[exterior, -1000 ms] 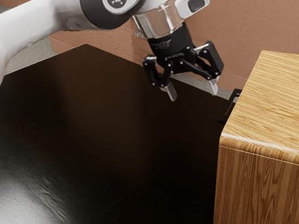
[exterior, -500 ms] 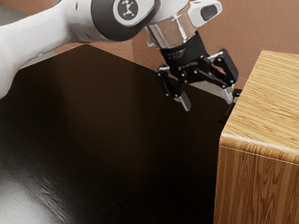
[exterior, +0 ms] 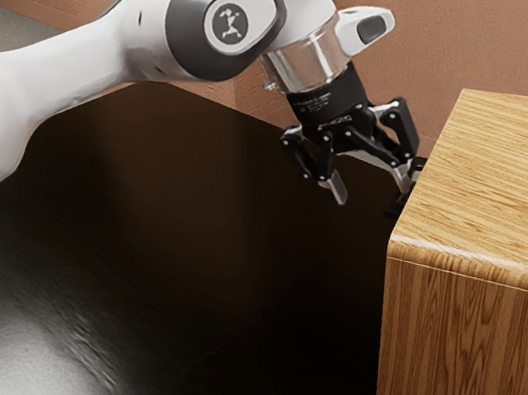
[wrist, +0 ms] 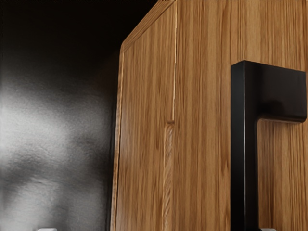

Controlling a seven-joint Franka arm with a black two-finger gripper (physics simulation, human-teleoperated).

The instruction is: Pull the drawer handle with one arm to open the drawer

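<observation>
A wooden cabinet (exterior: 499, 247) stands at the exterior view's right. Its black drawer handle (exterior: 414, 174) sticks out from the face turned toward the arm. My gripper (exterior: 373, 183) hovers open just in front of that face. One fingertip (exterior: 407, 181) is right beside the handle and the other fingertip (exterior: 339, 191) hangs farther out over the table. Nothing is held. In the wrist view the handle (wrist: 243, 144) is a black bar on the wood-grain drawer front (wrist: 202, 120), close ahead of the hand. The front lies flush with the cabinet.
The cabinet rests on a glossy black table (exterior: 150, 270) that stretches toward the exterior view's left. A brown wall (exterior: 493, 43) runs behind. My white arm (exterior: 82, 76) comes in from the upper left.
My hand has moved toward the exterior view's right and slightly down, closing on the cabinet's handle. The fingers have stayed open. The cabinet has not moved.
</observation>
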